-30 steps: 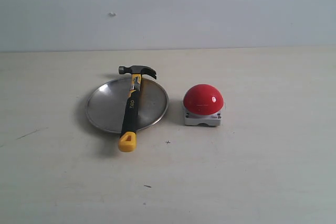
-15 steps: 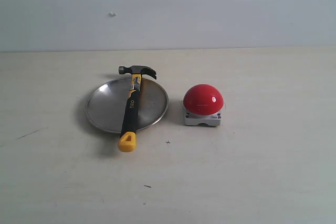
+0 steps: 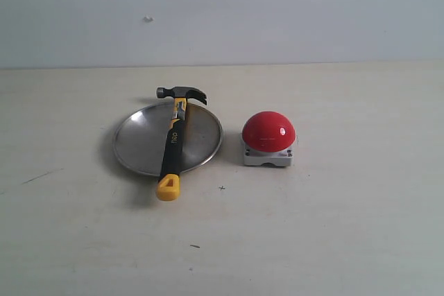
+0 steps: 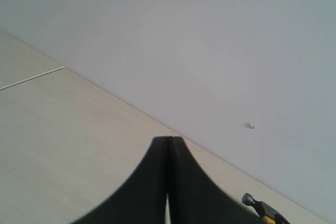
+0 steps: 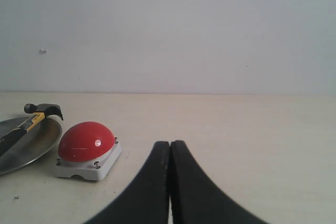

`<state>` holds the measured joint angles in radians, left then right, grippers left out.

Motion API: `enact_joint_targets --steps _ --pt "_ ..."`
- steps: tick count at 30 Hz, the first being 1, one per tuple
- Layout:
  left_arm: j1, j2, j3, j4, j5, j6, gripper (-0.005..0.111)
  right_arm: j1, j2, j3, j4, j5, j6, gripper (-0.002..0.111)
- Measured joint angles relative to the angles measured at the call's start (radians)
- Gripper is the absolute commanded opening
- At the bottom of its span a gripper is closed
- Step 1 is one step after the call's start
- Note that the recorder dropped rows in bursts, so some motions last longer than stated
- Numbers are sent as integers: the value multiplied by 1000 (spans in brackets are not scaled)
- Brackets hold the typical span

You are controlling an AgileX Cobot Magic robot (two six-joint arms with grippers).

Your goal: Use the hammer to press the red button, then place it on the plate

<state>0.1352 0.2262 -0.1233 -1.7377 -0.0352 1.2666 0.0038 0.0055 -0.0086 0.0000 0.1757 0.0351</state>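
Observation:
The hammer [image 3: 172, 143] lies across the silver plate [image 3: 139, 143], its dark head past the far rim and its yellow end over the near rim. The red button [image 3: 268, 132] on its grey base stands to the plate's right. Neither arm shows in the exterior view. My left gripper [image 4: 168, 139] is shut with nothing in it; the hammer head [image 4: 251, 202] peeks in at that view's edge. My right gripper [image 5: 169, 143] is shut and empty too, well short of the red button [image 5: 86, 141], with the plate [image 5: 37, 142] and hammer [image 5: 32, 118] beyond it.
The pale table [image 3: 333, 227] ends at a plain grey wall [image 3: 277, 12] behind the objects. Small dark specks mark the tabletop in front of the plate.

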Motion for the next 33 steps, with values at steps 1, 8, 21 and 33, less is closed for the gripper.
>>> enact_joint_targets --steps 1,8,21,33 --pt "0 0 0 0 0 0 0 0 0 0 0 0 0 0" --pt "0 0 0 0 15 29 0 0 0 0 0 0 0 0" --pt "0 0 0 -2 184 46 0 0 0 0 0 0 0 0" --pt "0 0 0 576 215 -417 0 0 0 0 0 0 0 0"
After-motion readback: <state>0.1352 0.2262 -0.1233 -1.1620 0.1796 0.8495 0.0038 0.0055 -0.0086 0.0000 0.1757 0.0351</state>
